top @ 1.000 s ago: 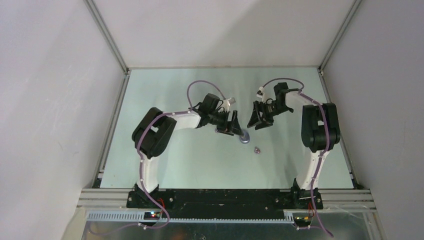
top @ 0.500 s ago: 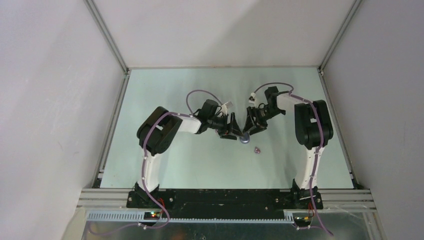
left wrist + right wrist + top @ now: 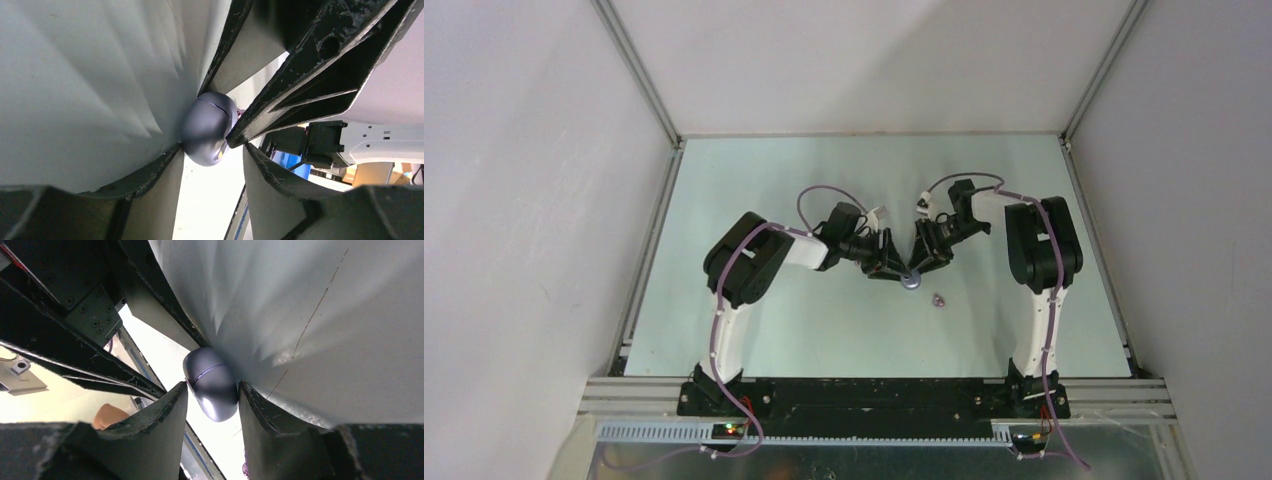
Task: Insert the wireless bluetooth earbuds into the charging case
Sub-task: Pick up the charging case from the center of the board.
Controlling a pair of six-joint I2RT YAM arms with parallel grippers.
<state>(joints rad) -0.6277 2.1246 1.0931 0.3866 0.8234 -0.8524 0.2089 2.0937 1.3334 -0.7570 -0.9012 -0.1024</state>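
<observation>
Table, left pincer, right pincer flanking case, maybe earbud nearby

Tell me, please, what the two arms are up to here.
The left gripper and the right gripper each straddle the small grey case, mid-table. Whether either grips it yet cannot be told. The case looks shut. One earbud lies loose on the table beside it, apart.

right fingers reached case, left fingers narrowed
</observation>
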